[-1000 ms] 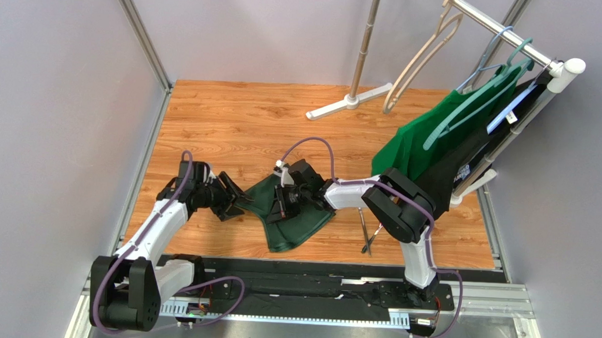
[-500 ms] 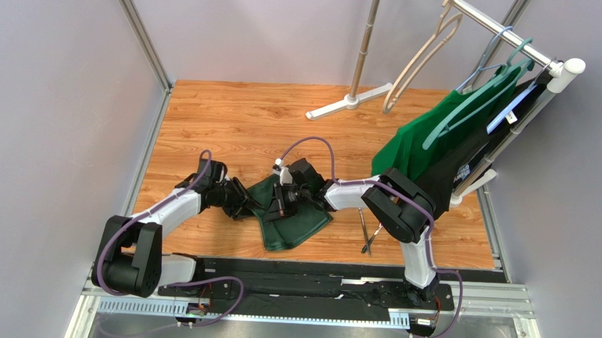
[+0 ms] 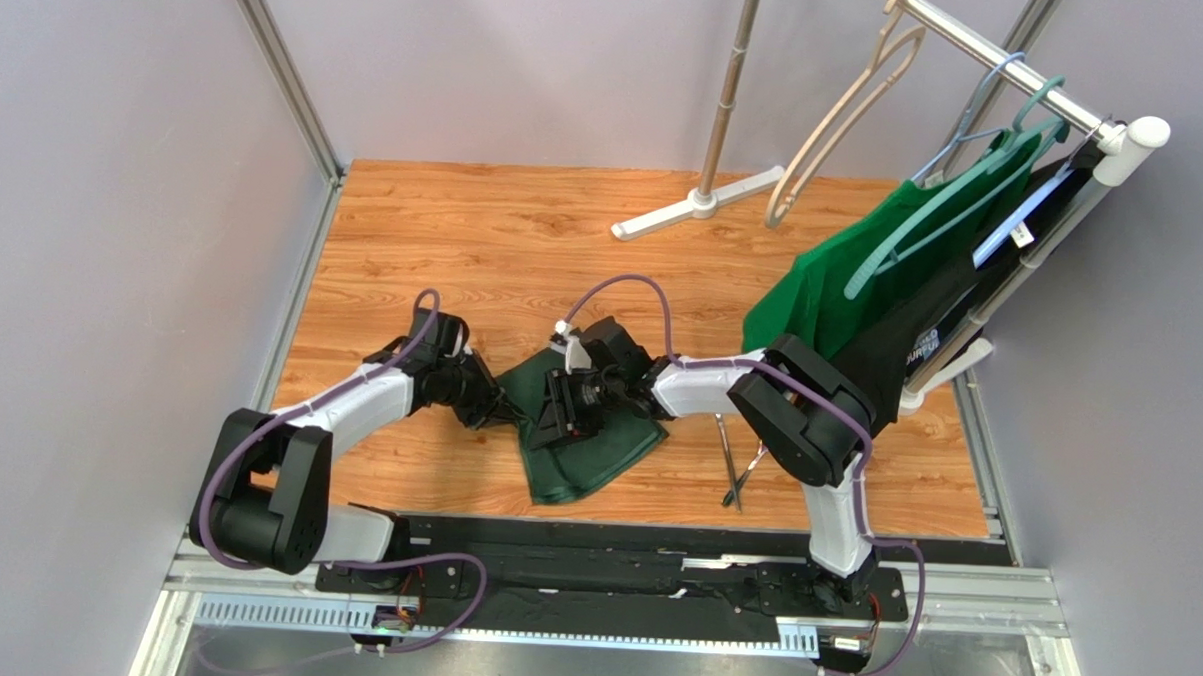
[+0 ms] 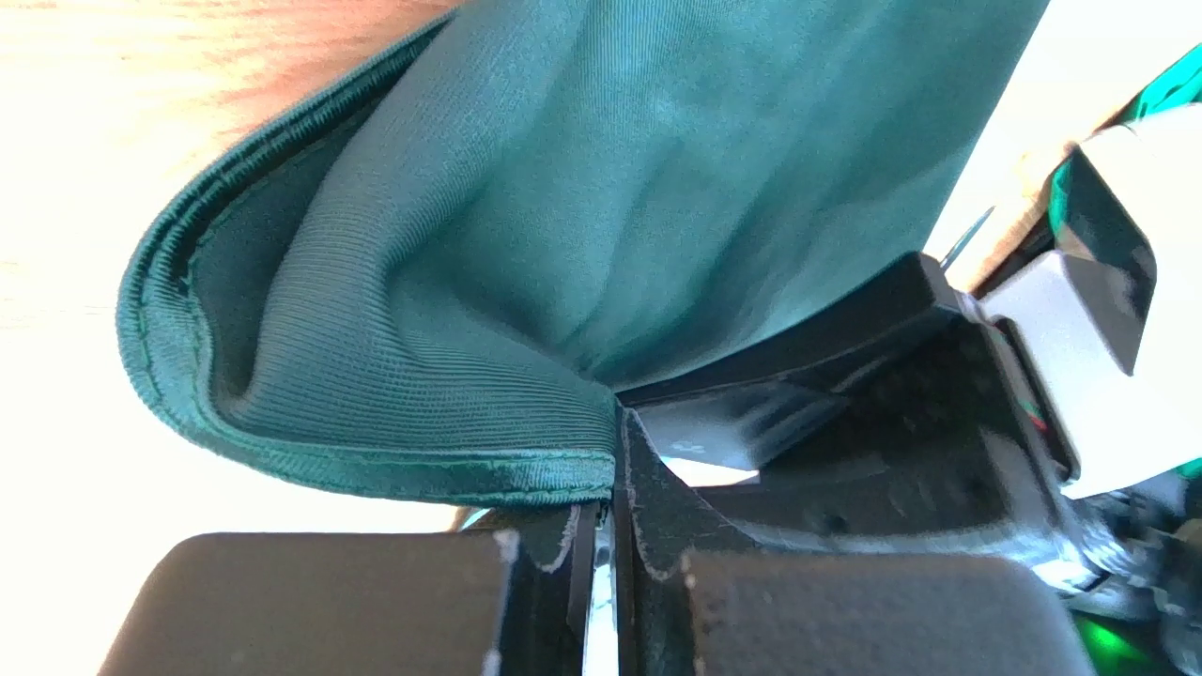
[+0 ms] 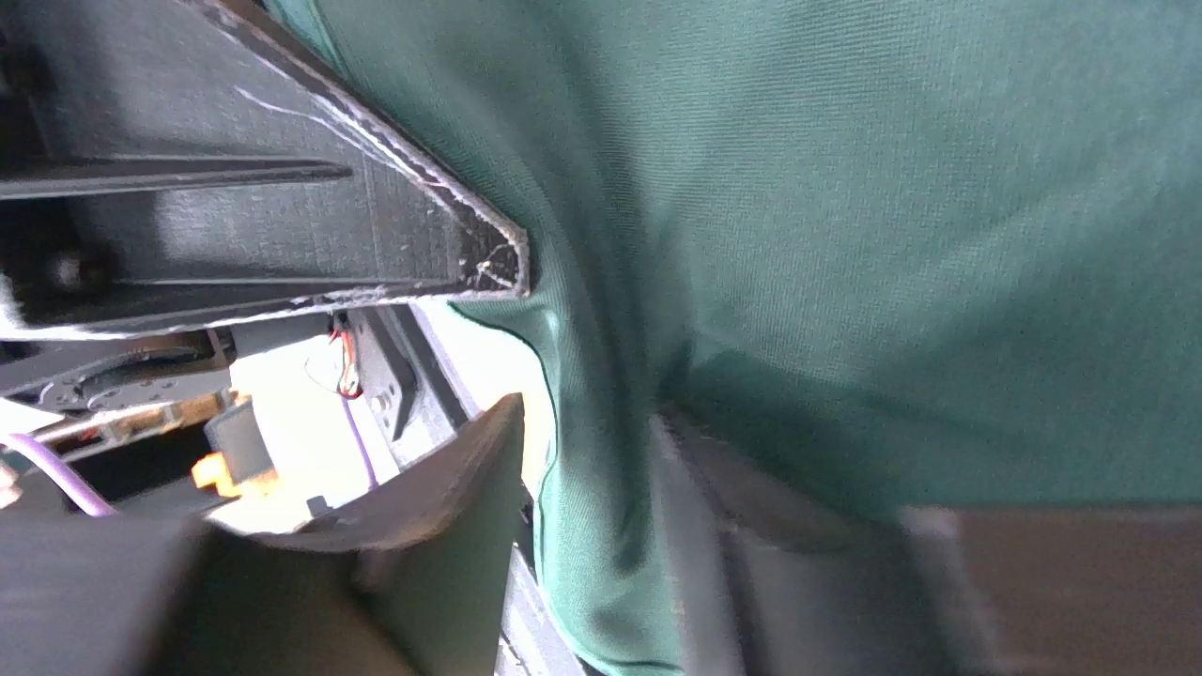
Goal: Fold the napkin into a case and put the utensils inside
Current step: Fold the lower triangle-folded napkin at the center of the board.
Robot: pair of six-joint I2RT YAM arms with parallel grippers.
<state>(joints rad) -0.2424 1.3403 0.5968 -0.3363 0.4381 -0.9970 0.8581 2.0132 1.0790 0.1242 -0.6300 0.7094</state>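
left gripper (image 4: pixel 617 486) pinches napkin (image 4: pixel 565 211) hem (clear only at left wrist) | right gripper (image 5: pixel 593 564) straddles it, grip unclear

From above, the two slim silver metal utensils (image 3: pixel 735 471) were too small to tell fork from its partner, their far ends lost against the right arm's black elbow joint (image 3: pixel 800 420). The dark forest-green cloth napkin (image 3: pixel 582 435) overran both wrist views' edges, and one finger (image 5: pixel 790 564) of the right gripper (image 5: pixel 593 423) was a grey blur
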